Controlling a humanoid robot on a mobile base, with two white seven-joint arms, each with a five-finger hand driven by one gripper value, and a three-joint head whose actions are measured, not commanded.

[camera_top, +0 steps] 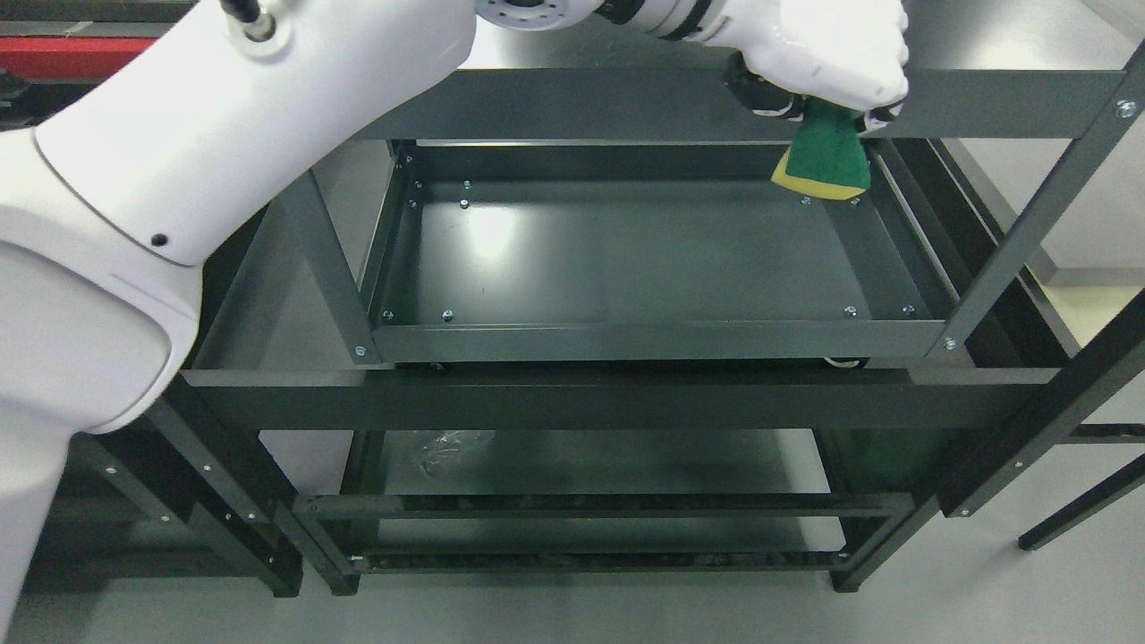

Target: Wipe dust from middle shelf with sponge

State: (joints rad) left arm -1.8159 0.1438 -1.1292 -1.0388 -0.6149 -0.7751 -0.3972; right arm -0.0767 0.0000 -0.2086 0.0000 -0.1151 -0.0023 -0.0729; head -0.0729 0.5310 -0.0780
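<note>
1 left hand [827,49] gripping 1 sponge [825,161] | 1 shelf rack [644,340]

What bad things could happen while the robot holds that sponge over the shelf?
The left hand pinches only the top of the green and yellow sponge, so it might slip out. The sponge hangs at the far right corner of the dark metal shelf tray, so the hand might bump the upright post.

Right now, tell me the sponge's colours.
Green with a yellow layer, in the head view: sponge in the left hand.
</note>
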